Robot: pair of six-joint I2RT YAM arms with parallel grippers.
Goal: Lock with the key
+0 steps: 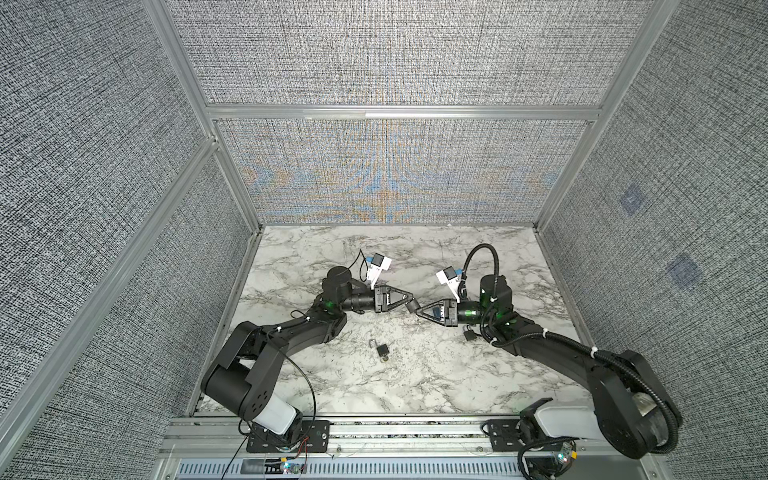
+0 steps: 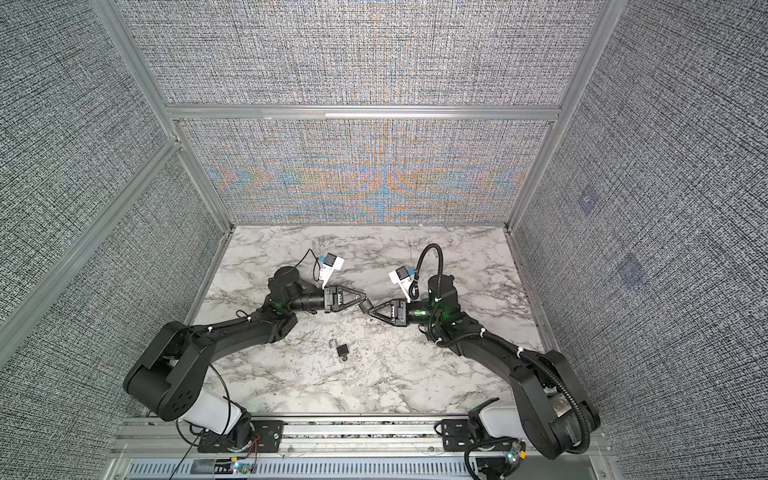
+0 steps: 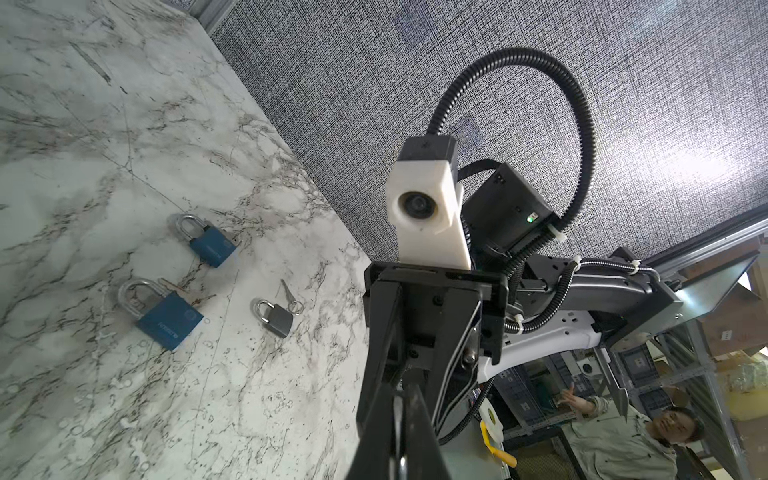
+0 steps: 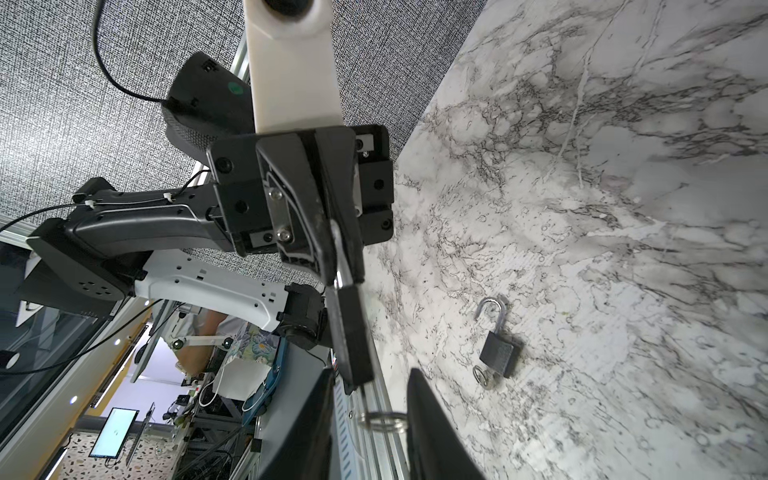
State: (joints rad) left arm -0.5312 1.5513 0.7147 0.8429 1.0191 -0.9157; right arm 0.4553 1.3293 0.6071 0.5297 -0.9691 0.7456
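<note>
**Bimanual lock handling at mid-worktop.** The left gripper (image 1: 412, 298) and right gripper (image 1: 419, 312) meet tip to tip over the middle of the marble worktop (image 1: 374, 395). Each arm reaches in from its own near corner.

The left gripper is pinched tight on the silver shackle of the held padlock (image 4: 349, 332), whose black body hangs clear of the surface. The key (image 4: 362, 395) projects from the base of the body and ends in a key ring (image 4: 382, 419). The right gripper's fingers (image 4: 432, 436) stand spread, one on each side of the key ring. Whether the ring touches a finger cannot be told.

An open padlock (image 1: 381, 350), its shackle swung out, lies flat on the worktop. It is nearer than the grippers and slightly left, well apart from both arms. A grey padlock (image 1: 469, 333) lies just beside the right forearm. The left wrist view shows a loose key (image 3: 287, 291) beside it and two blue padlocks (image 3: 168, 316) close by on the marble.

**Edges.** Patterned wall panels (image 1: 124, 249) enclose the left, far and right sides, and an aluminium rail (image 1: 374, 430) bounds the near edge. Bare marble runs from the grippers to the far wall. Another broad strip lies between the open padlock and the rail.
</note>
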